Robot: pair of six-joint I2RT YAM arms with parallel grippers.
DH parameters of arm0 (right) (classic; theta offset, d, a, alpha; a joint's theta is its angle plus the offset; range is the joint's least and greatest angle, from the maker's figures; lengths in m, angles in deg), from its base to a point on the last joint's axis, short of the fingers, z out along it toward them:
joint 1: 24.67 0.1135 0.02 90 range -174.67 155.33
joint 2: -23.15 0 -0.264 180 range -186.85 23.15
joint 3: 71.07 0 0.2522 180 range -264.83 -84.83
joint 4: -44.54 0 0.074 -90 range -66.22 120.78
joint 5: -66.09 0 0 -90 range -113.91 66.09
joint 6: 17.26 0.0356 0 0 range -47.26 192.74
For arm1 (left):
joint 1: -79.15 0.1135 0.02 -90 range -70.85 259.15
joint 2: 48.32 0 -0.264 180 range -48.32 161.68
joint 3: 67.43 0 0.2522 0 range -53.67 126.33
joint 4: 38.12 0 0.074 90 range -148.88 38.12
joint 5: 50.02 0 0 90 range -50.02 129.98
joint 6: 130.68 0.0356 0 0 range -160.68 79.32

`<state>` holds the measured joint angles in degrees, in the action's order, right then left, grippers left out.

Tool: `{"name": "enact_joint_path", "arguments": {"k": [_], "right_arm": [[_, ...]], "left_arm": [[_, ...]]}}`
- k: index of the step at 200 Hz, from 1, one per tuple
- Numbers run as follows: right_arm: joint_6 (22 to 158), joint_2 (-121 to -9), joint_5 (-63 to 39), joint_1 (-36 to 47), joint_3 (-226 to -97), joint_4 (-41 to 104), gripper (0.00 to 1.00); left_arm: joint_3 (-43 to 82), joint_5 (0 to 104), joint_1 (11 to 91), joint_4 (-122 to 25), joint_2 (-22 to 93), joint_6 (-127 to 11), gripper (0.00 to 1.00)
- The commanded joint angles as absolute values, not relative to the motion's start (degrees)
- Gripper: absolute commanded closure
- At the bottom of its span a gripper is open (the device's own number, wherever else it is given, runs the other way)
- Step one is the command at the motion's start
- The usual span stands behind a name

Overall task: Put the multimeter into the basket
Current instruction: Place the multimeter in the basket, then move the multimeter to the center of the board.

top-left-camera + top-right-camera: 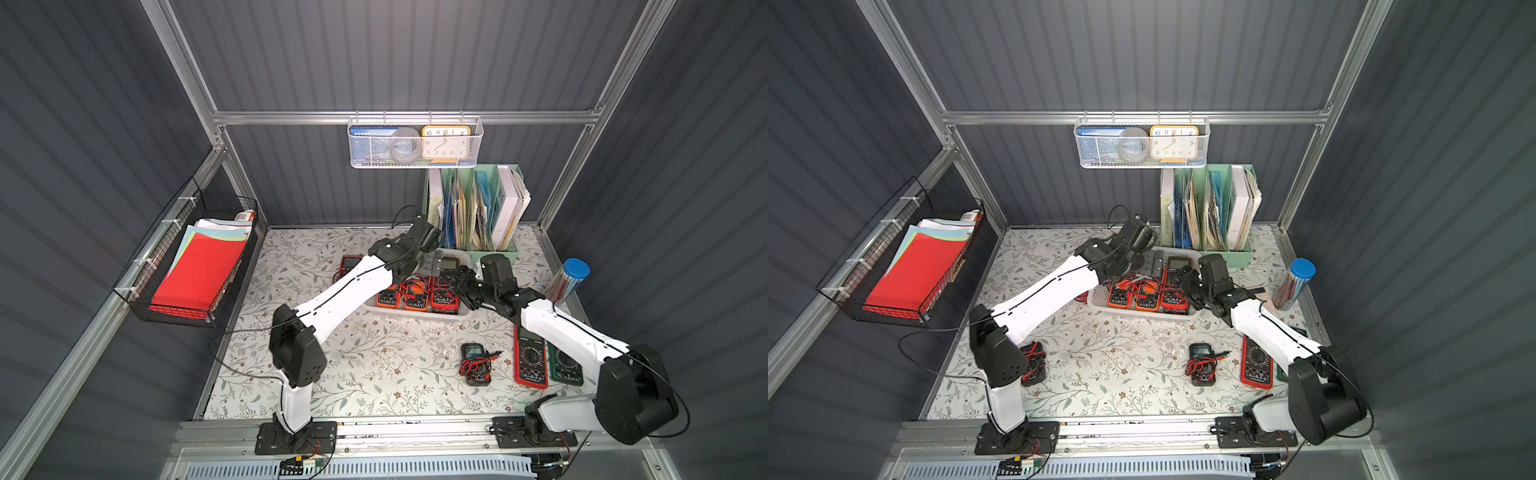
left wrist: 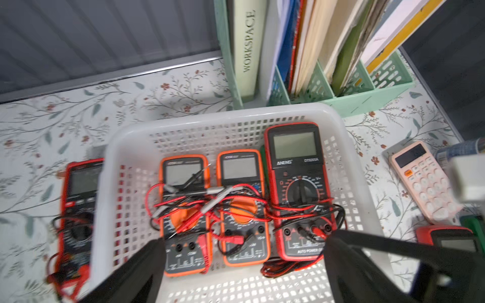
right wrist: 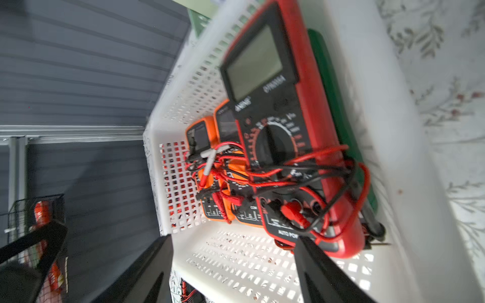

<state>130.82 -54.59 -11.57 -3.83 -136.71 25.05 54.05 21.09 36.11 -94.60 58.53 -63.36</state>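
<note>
The white perforated basket stands at the back middle of the table. In it lie two orange multimeters and a longer red multimeter, wrapped in red and black leads, on top of a green one. My right gripper hangs open over the basket's right end. Only basket floor shows between its fingers, one finger beside the red multimeter's lower end. My left gripper is open above the basket, holding nothing.
More multimeters lie on the table: a small black one, a red one, a green one and one left of the basket. Behind stands a green file holder; a pink calculator and a pencil tube sit right.
</note>
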Motion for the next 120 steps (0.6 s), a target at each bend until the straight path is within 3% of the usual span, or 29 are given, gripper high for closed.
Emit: {"name": "enact_joint_path", "arguments": {"k": [1,51,120], "right_arm": [[127.36,-52.68,-11.43,-3.93,-139.71,21.31,0.18],[123.97,-44.96,-17.01,-4.08,-140.67,12.26,0.01],[112.74,-32.32,-27.09,-18.31,-140.02,-18.31,0.01]], "left_arm": [[48.44,17.71,38.26,-95.74,52.22,-60.81,0.01],[37.75,19.87,38.81,-96.65,42.47,-60.63,0.01],[29.29,32.85,36.42,-91.97,41.56,-66.25,0.01]]}}
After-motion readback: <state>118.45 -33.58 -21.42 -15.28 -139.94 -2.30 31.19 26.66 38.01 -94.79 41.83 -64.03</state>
